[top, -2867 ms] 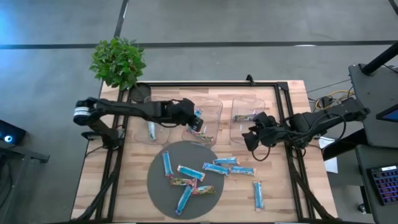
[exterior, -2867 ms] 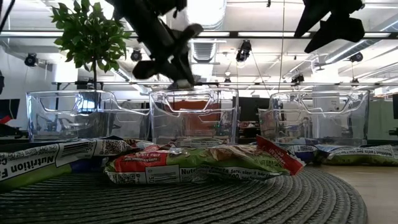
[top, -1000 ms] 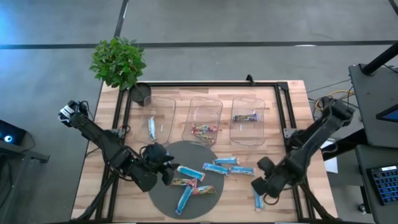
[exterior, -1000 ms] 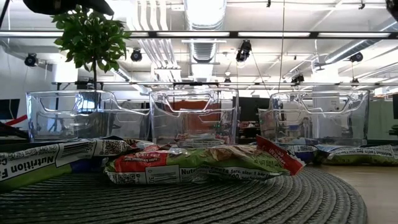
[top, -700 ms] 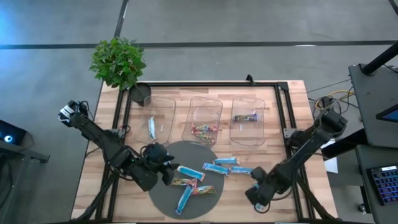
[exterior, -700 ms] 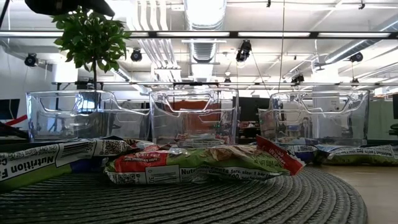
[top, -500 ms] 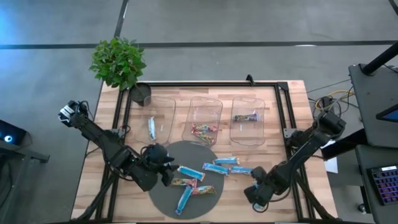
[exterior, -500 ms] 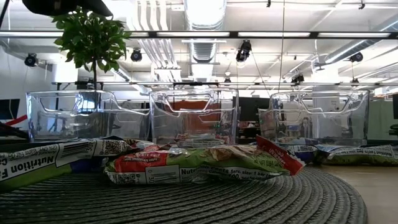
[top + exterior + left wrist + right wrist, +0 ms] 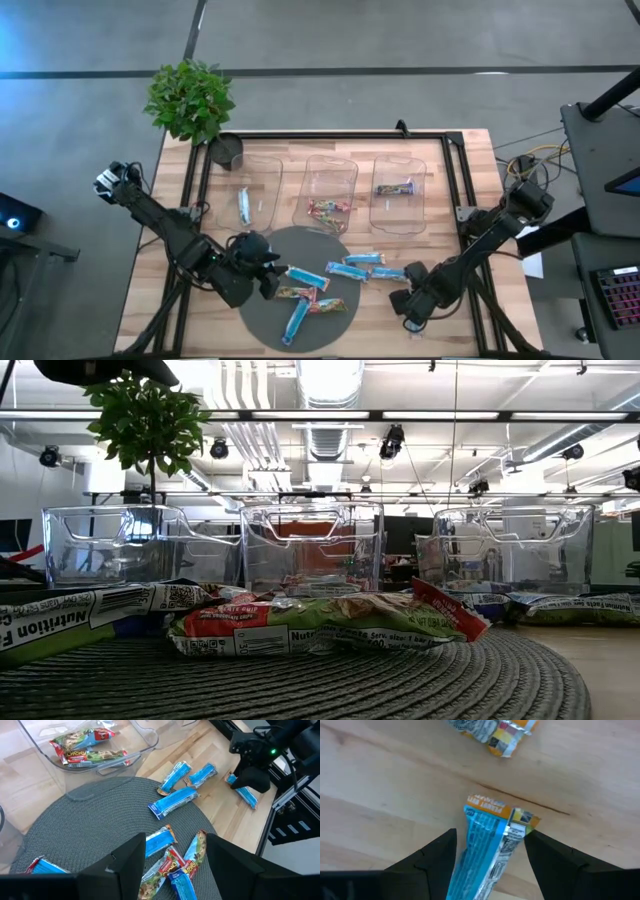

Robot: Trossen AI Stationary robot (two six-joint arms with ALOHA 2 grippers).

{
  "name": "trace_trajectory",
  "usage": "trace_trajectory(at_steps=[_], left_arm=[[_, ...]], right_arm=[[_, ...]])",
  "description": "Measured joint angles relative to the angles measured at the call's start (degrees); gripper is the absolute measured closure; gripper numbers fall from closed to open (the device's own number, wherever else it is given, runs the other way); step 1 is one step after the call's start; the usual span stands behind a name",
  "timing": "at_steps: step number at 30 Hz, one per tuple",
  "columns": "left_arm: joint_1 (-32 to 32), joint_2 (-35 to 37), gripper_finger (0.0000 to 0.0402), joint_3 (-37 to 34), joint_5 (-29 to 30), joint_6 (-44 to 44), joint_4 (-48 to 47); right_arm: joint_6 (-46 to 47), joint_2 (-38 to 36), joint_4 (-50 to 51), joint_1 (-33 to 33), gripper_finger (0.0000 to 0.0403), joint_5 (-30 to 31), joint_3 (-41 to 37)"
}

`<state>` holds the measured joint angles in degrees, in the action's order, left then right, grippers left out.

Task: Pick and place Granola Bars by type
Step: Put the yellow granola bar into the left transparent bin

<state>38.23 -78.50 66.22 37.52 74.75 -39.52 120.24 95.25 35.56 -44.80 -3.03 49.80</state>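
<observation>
Your table (image 9: pixel 470 150) carries three clear bins along its far side. The left bin (image 9: pixel 250 193) holds one light blue bar (image 9: pixel 243 206), the middle bin (image 9: pixel 328 192) holds multicoloured bars (image 9: pixel 328 212), and the right bin (image 9: pixel 399 190) holds a dark bar (image 9: pixel 394 187). A potted plant (image 9: pixel 190 98) stands at the far left corner, in a small dark pot.

A round grey mat (image 9: pixel 262 310) lies on the near half. On it you have a light blue bar (image 9: pixel 306 277), a multicoloured bar (image 9: pixel 293 293), a second multicoloured bar (image 9: pixel 327 306) and another blue bar (image 9: pixel 295 322) lying close together. At the mat's right edge, three more blue bars (image 9: pixel 366 268) sit in a loose cluster.

Your left gripper (image 9: pixel 268 277) sits well above the mat's left edge, arm reaching in from the left side of the table. In the left wrist view its fingers (image 9: pixel 131 855) stand spread apart with nothing between them, the mat's bars lying ahead of them.

Your right gripper (image 9: pixel 404 302) is down at the near right part of the table, arm folded in from the right edge. In the right wrist view its fingers (image 9: pixel 440 851) are spread wide on either side of a lone blue bar (image 9: pixel 484 847) lying flat on the wood; contact cannot be told. The end of another wrapper (image 9: pixel 492 732) lies on the wood beyond it.
</observation>
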Motion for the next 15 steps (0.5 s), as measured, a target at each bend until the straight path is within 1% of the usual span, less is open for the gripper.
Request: trace_trajectory(at_steps=[3,6,15], left_arm=[[0.07,0.00,0.0211,-0.03,-0.03,0.08,0.04],[0.12,0.00,0.0211,-0.05,-0.07,0.38,0.01],[0.12,0.00,0.0211,-0.50,-0.55,0.77,0.11]], right_arm=[[0.14,-0.08,-0.84,0.00,0.0181,-0.04,-0.69],[-0.38,-0.35,-0.77,0.00,0.0195,-0.15,-0.83],[-4.33,-0.56,0.52,-0.04,0.0287,-1.89,-0.85]])
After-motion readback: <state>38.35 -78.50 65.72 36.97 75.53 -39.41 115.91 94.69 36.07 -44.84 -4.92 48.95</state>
